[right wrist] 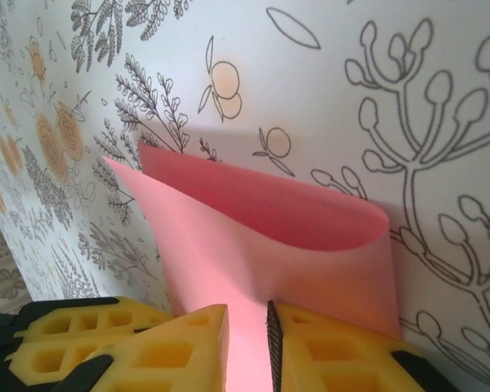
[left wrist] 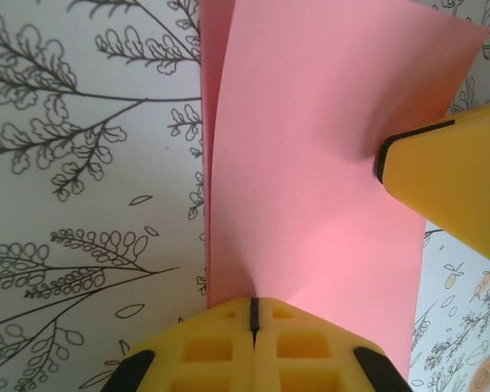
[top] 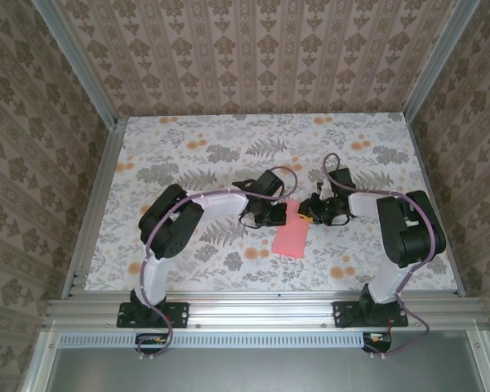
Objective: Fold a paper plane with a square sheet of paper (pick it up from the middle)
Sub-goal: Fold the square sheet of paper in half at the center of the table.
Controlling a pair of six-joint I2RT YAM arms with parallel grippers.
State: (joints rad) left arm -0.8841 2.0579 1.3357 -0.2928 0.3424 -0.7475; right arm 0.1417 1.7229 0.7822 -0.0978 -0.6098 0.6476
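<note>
The square sheet of paper (top: 290, 239) lies on the floral table (top: 188, 155), a little toward 5 o'clock from the table's middle. It is pink and doubled over on itself, so it reads as a narrow strip. From above, its long axis runs from 1 o'clock, where it ends between the two grippers, down to 7 o'clock toward the near edge. The upper layer bows loosely rather than lying pressed flat. The left gripper (left wrist: 253, 309) has its yellow fingers pressed together, and their tips rest on top of the paper, in from its edge, so it is pressing the sheet down. The right gripper (right wrist: 247, 318) comes in from 3 o'clock. Its jaws stand a narrow gap apart with pink paper showing in the gap, and one of its fingers (left wrist: 445, 175) touches the top layer.
</note>
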